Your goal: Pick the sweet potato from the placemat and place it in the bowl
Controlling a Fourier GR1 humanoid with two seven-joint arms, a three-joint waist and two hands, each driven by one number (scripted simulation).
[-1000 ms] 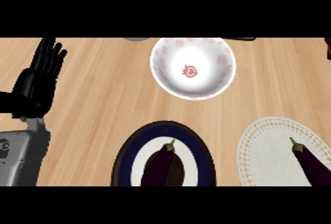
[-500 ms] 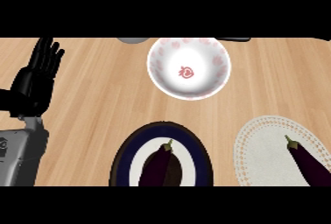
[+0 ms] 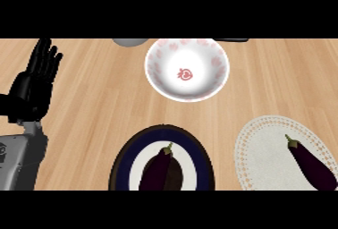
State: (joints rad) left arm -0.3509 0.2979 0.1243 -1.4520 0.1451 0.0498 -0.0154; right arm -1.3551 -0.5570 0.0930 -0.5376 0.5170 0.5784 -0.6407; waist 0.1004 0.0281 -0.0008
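- since the earlier frames everything on the counter has slid left in my head view: the bowl (image 3: 188, 69) sat right of centre a second ago and is now about centred, and more of the placemat (image 3: 264, 152) shows at the right edge. the items keep their spacing to each other.
- left hand (image 3: 34, 80) holds the same pose as before: upright at the left edge, fingers straight and slightly fanned, touching nothing. its grey forearm (image 3: 20, 161) comes up from the lower left corner.
- right hand doesn't show in my view.
- the task names a sweet potato, but what i see on the placemat is a dark purple, long vegetable with a green stem (image 3: 309, 162), looks like an eggplant. it lies diagonally on the mat's right part, stem toward upper left, its lower end cut off by the frame's bottom right.
- placemat is round, whitish, with a lacy rim, at lower right on the wooden counter (image 3: 105, 103).
- bowl is white with pink markings on the wall and a red mark at the bottom, top centre, nothing inside. well apart from the placemat.
- second purple eggplant-like vegetable (image 3: 162, 169) lies on a dark blue plate (image 3: 125, 156) with a white ring, bottom centre, between the forearm and the placemat.
- grey rounded object (image 3: 129, 42) just left of the bowl's top rim, cut off by the frame; can't tell what it is.
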